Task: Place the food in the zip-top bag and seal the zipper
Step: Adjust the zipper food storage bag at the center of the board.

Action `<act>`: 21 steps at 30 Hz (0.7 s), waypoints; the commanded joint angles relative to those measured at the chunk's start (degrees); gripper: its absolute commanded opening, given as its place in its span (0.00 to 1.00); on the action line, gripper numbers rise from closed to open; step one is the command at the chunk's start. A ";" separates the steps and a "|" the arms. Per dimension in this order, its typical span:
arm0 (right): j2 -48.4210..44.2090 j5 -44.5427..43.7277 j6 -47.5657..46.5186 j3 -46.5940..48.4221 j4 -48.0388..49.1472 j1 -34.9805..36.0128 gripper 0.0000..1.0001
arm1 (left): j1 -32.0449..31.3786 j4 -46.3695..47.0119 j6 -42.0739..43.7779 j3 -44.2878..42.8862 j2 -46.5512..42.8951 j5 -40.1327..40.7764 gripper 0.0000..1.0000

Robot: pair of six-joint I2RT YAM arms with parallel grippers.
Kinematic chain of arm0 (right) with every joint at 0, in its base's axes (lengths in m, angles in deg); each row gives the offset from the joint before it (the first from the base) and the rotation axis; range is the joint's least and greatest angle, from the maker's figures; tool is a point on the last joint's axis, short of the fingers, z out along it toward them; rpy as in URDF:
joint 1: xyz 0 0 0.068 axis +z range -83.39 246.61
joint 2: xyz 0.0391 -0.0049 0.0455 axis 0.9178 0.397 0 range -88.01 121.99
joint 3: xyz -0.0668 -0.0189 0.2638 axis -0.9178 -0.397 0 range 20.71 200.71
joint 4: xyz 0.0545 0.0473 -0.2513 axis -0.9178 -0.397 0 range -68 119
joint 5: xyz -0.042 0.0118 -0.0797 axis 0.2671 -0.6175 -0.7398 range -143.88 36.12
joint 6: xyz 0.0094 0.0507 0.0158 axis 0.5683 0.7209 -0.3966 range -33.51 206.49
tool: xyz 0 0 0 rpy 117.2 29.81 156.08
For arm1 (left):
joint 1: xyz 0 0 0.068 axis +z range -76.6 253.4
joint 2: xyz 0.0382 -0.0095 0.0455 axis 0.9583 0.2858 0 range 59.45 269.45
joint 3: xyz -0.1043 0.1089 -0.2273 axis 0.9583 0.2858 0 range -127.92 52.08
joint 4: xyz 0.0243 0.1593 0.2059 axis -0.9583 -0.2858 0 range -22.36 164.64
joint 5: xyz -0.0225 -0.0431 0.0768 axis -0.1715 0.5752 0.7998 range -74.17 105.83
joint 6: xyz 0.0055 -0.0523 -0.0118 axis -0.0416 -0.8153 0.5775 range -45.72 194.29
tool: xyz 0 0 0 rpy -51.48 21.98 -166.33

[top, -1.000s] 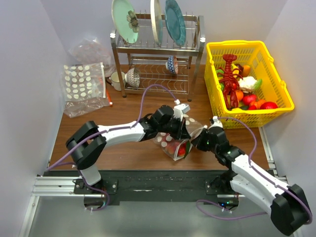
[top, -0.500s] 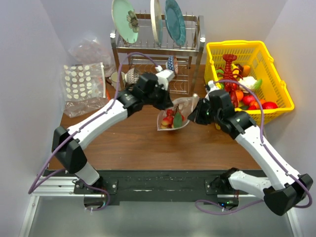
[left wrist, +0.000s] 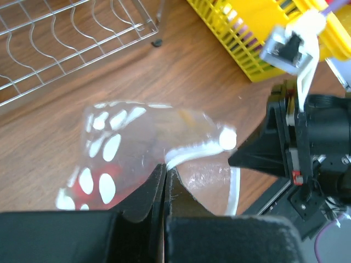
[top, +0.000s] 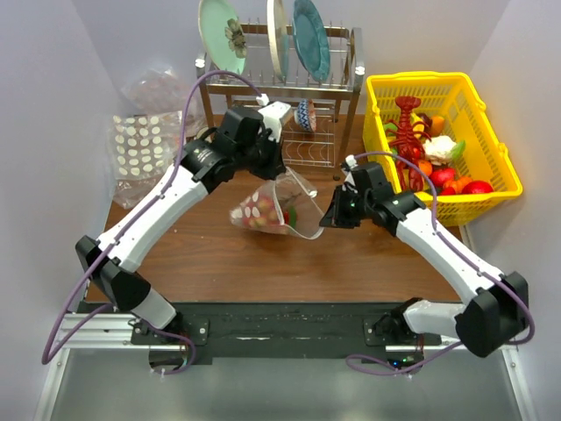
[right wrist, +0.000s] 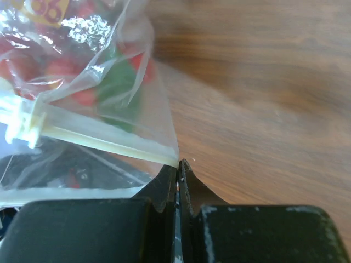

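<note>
- My left fingers [left wrist: 165, 174] are pressed together with no gap. They pinch the upper rim of the zip-top bag [left wrist: 137, 142] at its mouth.
- My right fingers [right wrist: 179, 169] are clamped just as tightly on the bag's corner, right where the zipper [right wrist: 104, 141] ends.
- Only the top view shows the whole arrangement. The bag hangs stretched between my two arms over the middle of the counter [top: 219, 263], with its mouth gaping in a loop towards the right edge.
- The food [right wrist: 118, 82] shows best from my right wrist, as red and green pieces pressed against the clear film. From above it is a reddish cluster in the bag's left end, with a green piece showing by the mouth.
- The left wrist view adds the white slider [left wrist: 226, 138] riding on the pale strip, and white ovals printed on the film.
- It also catches a corner of the yellow basket [left wrist: 241, 33] and the wire dish rack [left wrist: 71, 27] at the far edge.
- The individual toys inside the bag are blurred, so I cannot name them.
- From above my own wrists hide both fingertips.
- I cannot tell whether the bag's bottom touches the counter.
</note>
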 commanded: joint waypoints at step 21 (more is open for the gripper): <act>-3.53 -0.62 -2.12 7.71 0.90 -0.21 0.00 | 0.24 11.47 -1.70 12.80 -5.67 -0.32 0.00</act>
